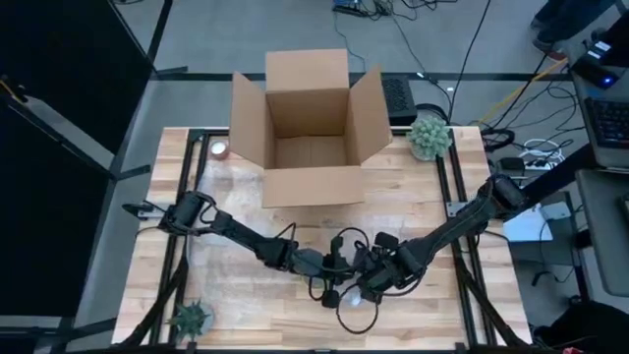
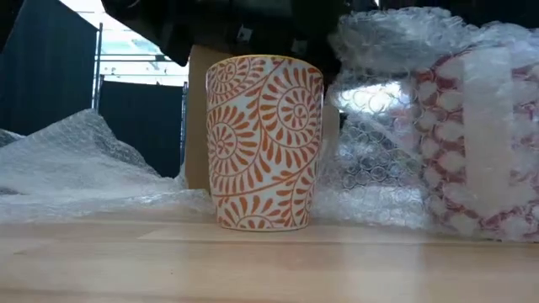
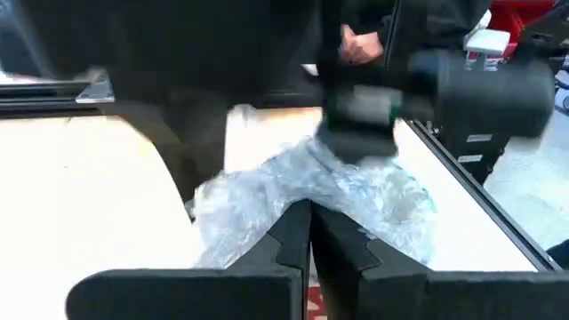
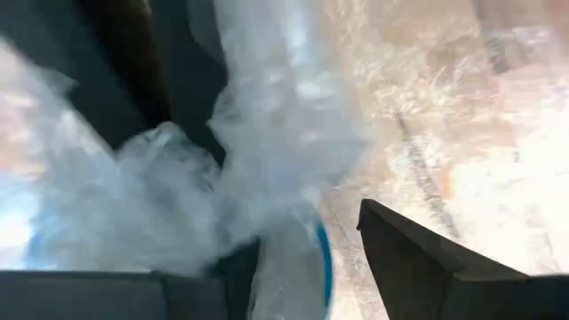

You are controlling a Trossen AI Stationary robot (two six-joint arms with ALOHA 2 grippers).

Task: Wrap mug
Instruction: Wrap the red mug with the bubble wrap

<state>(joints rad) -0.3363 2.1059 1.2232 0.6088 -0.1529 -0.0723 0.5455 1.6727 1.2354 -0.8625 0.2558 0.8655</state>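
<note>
While both arms meet low over the near middle of the surface [image 1: 246, 295], the wrapping step looks to be under way. The left pincer [image 3: 309, 233] has its fingers pressed together, with crumpled bubble wrap [image 3: 356, 200] just ahead of their tips; whether a fold is caught between them I cannot tell. The right pincer [image 4: 302, 258] is spread, one finger sunk into the wrap and the other bare at the side, with a blue rim showing between them.

In the level view an orange-patterned mug [image 2: 265, 143] stands upright and uncovered on the wood, with wrap heaped behind and beside it. A second, reddish patterned thing [image 2: 472, 151] already sits bundled in wrap close by. From above, the dark arms hide the mug, so how close it is to either pincer cannot be judged.

The next move probably calls for drawing a loose sheet around the mug without tipping it. A cardboard box [image 1: 310, 128] waits open, well apart at the far edge.
</note>
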